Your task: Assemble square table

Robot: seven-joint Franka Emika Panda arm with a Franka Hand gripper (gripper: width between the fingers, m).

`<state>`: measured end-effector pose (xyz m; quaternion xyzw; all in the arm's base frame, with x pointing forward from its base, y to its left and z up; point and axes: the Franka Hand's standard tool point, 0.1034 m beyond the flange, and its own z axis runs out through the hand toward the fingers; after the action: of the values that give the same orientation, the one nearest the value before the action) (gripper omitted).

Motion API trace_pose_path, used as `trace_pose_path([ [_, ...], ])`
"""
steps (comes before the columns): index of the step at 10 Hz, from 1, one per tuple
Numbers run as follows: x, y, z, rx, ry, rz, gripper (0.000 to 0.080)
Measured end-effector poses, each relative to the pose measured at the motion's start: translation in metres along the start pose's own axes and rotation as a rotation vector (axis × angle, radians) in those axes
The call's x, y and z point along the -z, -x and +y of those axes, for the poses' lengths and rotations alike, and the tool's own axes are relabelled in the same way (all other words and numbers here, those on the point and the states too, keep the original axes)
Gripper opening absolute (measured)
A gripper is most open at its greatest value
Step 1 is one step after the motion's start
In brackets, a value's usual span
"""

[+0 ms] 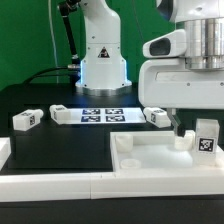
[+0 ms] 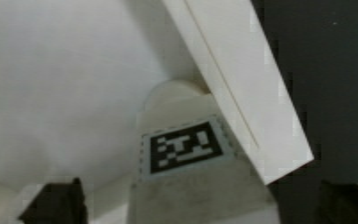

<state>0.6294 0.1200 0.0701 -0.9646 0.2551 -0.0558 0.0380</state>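
Wrist view: the gripper (image 2: 199,203) looks down onto the corner leg (image 2: 186,146), whose tag face is turned toward the lens. The fingertips (image 2: 55,200) show as two dark stubs spread wide, one on each side of the leg. Neither touches it, and nothing is held. The leg sits in the gap between them, roughly centred and close below. The rim of the square tabletop (image 2: 247,90) runs just beside it.

Exterior view: the square tabletop (image 1: 150,152) lies near, toward the exterior view's right, rim up. The corner leg (image 1: 206,138) stands at its near right corner. It looks upright, with the long axis vertical and the tag facing the camera. The gripper (image 1: 187,128) hangs low over that corner. The exact offset from the leg cannot be read here.

Key relation: the leg's long axis runs roughly along the gripper's own approach line, and the fingers straddle its two sides. Judged from this, closing in place would catch the leg across its width, and a straight lift would clear it. Whether the leg is fully seated cannot be told.

The nearest loose leg (image 1: 157,117) lies on the black table (image 1: 60,150) just beyond the tabletop's far edge, apart from the fingers. The marker board (image 1: 100,115) lies to the exterior view's left of it.
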Motion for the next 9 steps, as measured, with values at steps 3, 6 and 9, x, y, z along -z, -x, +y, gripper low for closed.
trace_pose_path([
  [3, 0.0, 0.0001, 0.0, -0.065, 0.0, 0.0, 0.0396],
  [6, -0.0003, 0.0002, 0.0004, -0.278, -0.001, -0.002, 0.0291],
  [9, 0.0018, -0.0024, 0.0051, -0.783, -0.004, -0.062, 0.0291],
])
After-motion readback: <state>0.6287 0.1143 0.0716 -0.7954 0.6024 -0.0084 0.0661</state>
